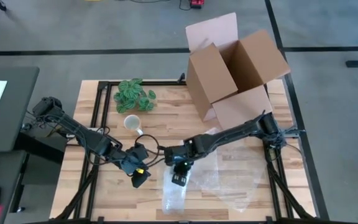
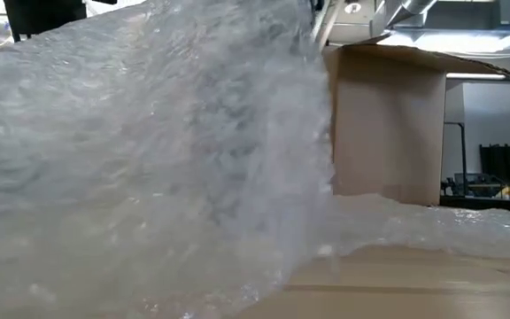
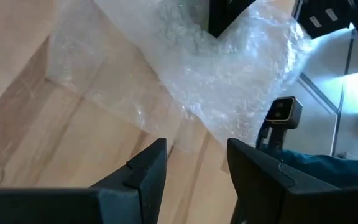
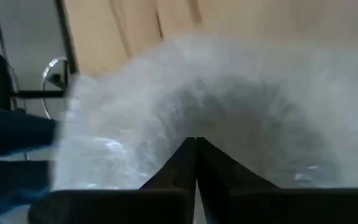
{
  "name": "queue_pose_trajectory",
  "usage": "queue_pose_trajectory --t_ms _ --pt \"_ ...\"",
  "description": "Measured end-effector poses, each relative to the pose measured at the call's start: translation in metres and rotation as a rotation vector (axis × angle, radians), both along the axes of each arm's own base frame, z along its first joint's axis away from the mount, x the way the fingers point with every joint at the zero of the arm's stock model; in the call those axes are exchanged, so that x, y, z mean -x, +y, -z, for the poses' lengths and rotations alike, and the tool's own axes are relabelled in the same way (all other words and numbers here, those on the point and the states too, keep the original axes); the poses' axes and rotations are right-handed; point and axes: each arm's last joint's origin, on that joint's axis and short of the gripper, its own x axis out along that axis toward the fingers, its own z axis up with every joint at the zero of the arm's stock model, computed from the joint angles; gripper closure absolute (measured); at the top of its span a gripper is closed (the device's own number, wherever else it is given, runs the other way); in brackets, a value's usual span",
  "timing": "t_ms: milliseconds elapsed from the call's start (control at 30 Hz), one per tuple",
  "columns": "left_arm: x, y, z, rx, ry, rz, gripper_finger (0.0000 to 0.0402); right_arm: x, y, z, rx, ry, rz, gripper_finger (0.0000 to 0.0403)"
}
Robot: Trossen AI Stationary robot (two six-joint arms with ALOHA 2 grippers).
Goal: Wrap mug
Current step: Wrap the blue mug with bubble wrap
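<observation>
On wood table (image 1: 241,124), one mug (image 1: 131,122), one bubble wrap sheet (image 1: 222,177) — right hand (image 1: 180,179) seemingly pinching it, left hand (image 1: 139,179) apart.

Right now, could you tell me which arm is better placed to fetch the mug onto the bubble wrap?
Left, probably. The left gripper is open and empty, while the right gripper is shut on the bubble wrap. The mug stands on the left arm's side.

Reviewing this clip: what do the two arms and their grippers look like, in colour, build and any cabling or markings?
Both arms are black, built of slim jointed segments. The left gripper has a small yellow mark near its tip and a dark cable looping beside its wrist; its fingers are dark, flat, angular wedges. The right gripper is black and blocky, its fingers tapering to a point.
</observation>
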Motion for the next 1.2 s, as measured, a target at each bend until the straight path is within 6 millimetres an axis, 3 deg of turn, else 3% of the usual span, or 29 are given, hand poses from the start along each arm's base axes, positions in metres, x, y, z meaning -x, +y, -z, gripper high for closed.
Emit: queue_pose_trajectory --t_ms 133,267,567,767,1200 --pt "0.000 0.000 0.000 -0.001 0.000 -0.002 0.0251 0.005 -0.001 0.015 0.036 0.027 0.036 0.0403" --pt "0.000 0.000 0.000 -0.005 -0.001 -0.006 0.0251 0.009 -0.008 0.014 0.054 0.097 0.052 0.0403" --pt "0.000 0.000 0.000 -0.003 -0.004 -0.007 0.0251 0.005 -0.009 -0.049 0.063 0.069 0.024 0.0403" --pt "0.000 0.000 0.000 -0.002 -0.003 -0.008 0.0251 0.000 0.000 -0.071 0.014 -0.041 -0.002 0.0403" --pt "0.000 0.001 0.000 -0.006 0.001 -0.008 0.0251 -0.016 0.005 0.011 0.028 0.114 -0.090 0.0403"
